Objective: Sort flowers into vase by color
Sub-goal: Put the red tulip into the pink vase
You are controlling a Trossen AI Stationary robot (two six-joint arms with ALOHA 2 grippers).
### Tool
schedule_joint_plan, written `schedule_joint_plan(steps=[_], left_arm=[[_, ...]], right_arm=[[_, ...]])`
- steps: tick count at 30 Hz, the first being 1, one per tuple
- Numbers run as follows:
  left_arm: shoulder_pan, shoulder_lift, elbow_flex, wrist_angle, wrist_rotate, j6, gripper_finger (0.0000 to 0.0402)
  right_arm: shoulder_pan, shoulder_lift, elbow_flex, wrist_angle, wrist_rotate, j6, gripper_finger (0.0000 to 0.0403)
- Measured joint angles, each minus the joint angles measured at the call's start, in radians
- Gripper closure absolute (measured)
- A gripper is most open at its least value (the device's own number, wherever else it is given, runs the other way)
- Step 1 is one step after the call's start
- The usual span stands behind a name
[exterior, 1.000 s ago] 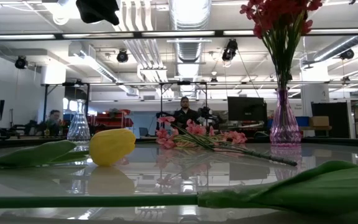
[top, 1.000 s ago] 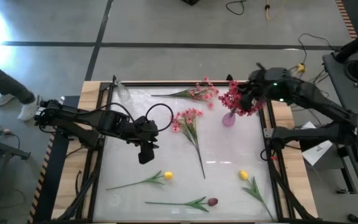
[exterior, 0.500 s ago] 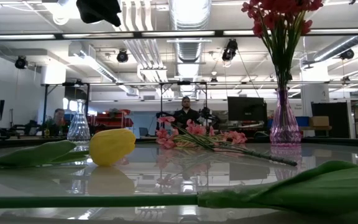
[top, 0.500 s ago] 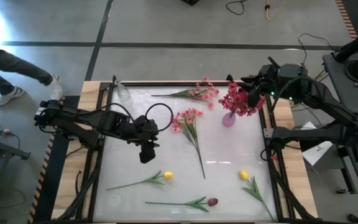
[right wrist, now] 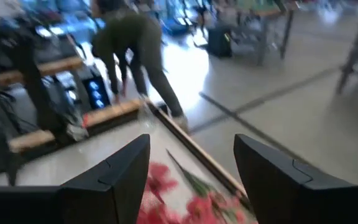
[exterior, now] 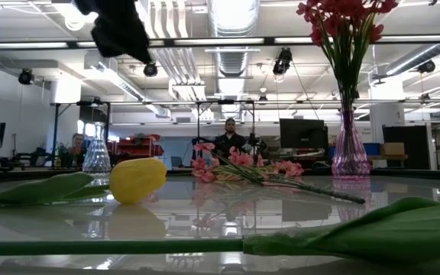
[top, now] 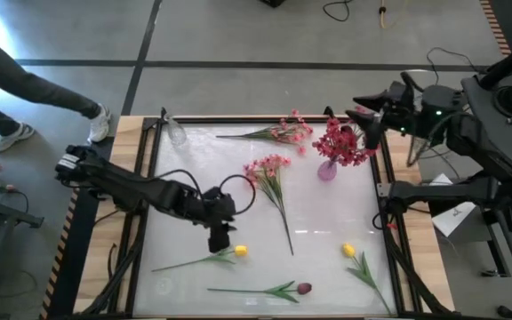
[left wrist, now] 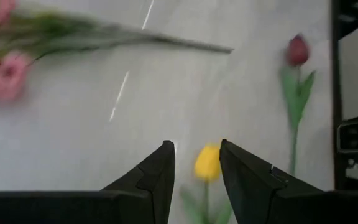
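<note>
My left gripper point(top: 220, 242) point(left wrist: 196, 145) hovers open high above a yellow tulip bud point(top: 240, 252) point(left wrist: 207, 163), whose stem lies flat near the table's near-left side. In the low view it point(exterior: 121, 30) hangs high over that bud point(exterior: 136, 179). My right gripper point(top: 364, 112) point(right wrist: 191, 142) is open, raised beside the far right corner, apart from the red blossom spray point(top: 340, 142). The spray stands with its stems in a pink vase point(top: 326, 170) point(exterior: 350, 153). Two pink sprays point(top: 270, 169) point(top: 283, 132), a second yellow tulip point(top: 348, 251) and a maroon bud point(top: 303, 288) lie on the table.
A clear glass vase point(top: 175, 133) point(exterior: 96, 153) stands at the far left corner. The table has a raised dark frame point(top: 149, 178) along its sides. A person bends down on the floor beyond the far left corner point(top: 25, 89); other people show in the room behind.
My left gripper has moved toward the near edge and a little right, ending over the left yellow tulip. My right gripper has drawn back from the red spray in the pink vase toward the far right corner. The flowers have stayed put. The person beyond the far left has taken a step and is bending down.
</note>
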Motion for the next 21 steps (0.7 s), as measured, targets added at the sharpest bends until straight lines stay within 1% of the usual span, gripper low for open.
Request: schedule_joint_plan(steps=[1, 4, 9, 12, 17, 21], left_arm=[[-0.010, 0.014, -0.004, 0.045, 0.008, 0.028, 0.0285], [-0.044, 0.068, -0.004, 0.167, 0.074, 0.153, 0.0285], [-0.073, 0.201, 0.044, 0.297, 0.087, 0.237, 0.0285], [-0.073, 0.309, 0.094, 0.322, 0.124, 0.271, 0.0285], [-0.085, 0.475, 0.241, 0.330, 0.260, 0.319, 0.0285], [-0.119, 0.582, 0.336, 0.319, 0.331, 0.368, 0.0285]], right_arm=[[0.004, -0.006, 0.002, 0.022, -0.019, -0.004, 0.0177], [0.020, -0.015, 0.004, 0.076, -0.065, 0.015, 0.0179], [0.043, -0.020, 0.004, 0.081, -0.067, 0.091, 0.0179], [0.072, -0.026, 0.007, 0.078, -0.074, 0.119, 0.0179], [0.124, -0.034, 0.033, 0.080, -0.075, 0.192, 0.0179], [0.153, -0.032, 0.037, 0.042, -0.075, 0.243, 0.0179]])
